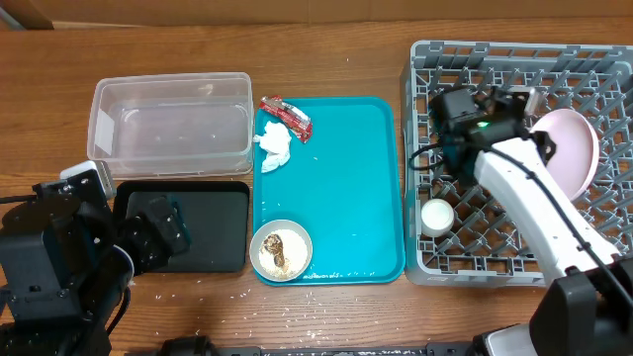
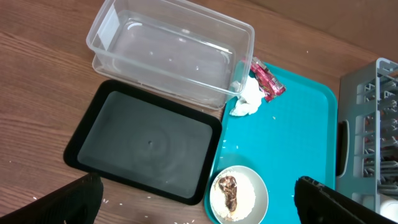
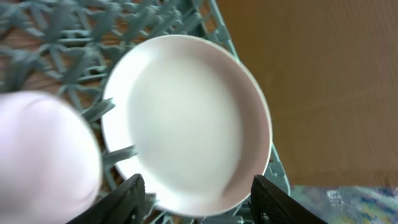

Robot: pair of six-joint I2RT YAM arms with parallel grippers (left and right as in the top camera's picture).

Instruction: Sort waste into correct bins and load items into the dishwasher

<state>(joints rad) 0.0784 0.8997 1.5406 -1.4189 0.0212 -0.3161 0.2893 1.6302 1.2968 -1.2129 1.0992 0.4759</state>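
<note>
Pale pink plate on edge in grey rack | white cup at its left side | wrapper, tissue beside clear tub

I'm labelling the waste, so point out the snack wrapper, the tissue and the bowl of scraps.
snack wrapper (image 1: 286, 117), overhead view, its middle.
tissue (image 1: 275, 146), overhead view, its crumpled centre.
bowl (image 1: 254, 247), overhead view, its left rim.

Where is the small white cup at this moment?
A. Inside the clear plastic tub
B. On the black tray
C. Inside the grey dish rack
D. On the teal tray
C: in the overhead view the small white cup sits on the lattice floor of the grey dish rack, near its left wall.
</note>
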